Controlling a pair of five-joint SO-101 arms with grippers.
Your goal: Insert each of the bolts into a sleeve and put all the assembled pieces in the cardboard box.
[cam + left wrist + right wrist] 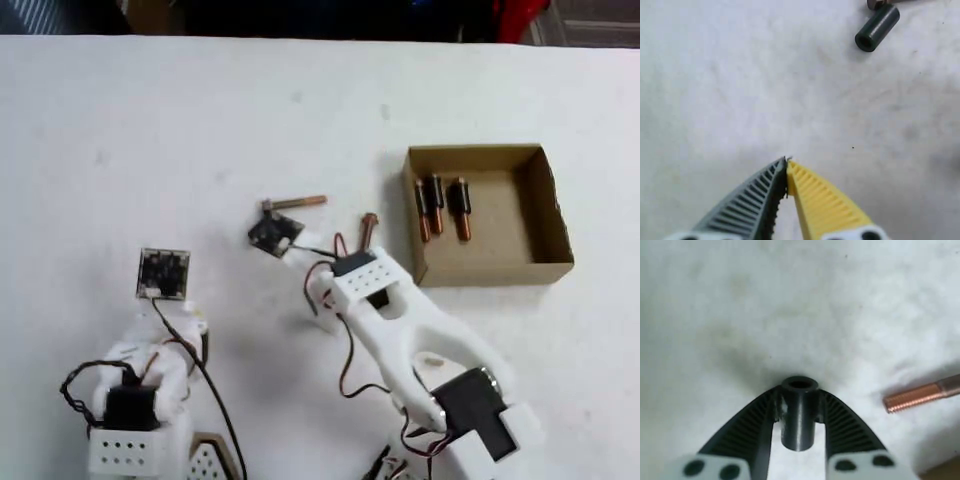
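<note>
Insertion step in hand: the right gripper (799,392) is clamped on a black sleeve (798,412), bore outward, a copper bolt (920,395) lying free nearby; next move calls for aligning bolt with bore; left gripper (787,162) pinched together, empty; three assembled pieces (440,205) in the cardboard box (490,268).

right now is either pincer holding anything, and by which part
The right pincer grips a black sleeve by its sides, near the open end. The left pincer is shut, holding nothing.

Black sleeve (799,415), copper bolt (920,396), brown cardboard box (495,272), left gripper (786,161) — grey and yellow, ridged.
</note>
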